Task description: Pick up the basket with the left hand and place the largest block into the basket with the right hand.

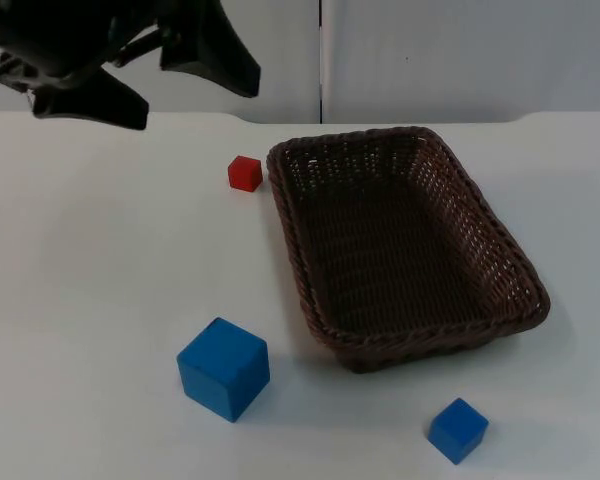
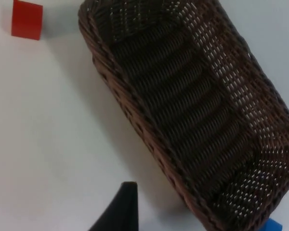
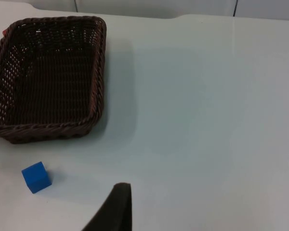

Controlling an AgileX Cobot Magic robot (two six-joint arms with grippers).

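A matte black robot arm with angular, tapering casings. Its left tool [image 1: 140, 90] ends in two dark, wedge-shaped fingers [image 1: 225, 60]. Each wrist view has one slim black fingertip [image 2: 120, 211], narrowing to a squared-off end.

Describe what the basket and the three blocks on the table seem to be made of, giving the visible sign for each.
Basket: brown woven wicker or rattan, matte; braided rim and open weave show light through the walls.
Large blue block, small blue block, red block: solid-coloured, smooth, matte faces with crisp edges; painted wood, plastic or foam, the look leaves it open.
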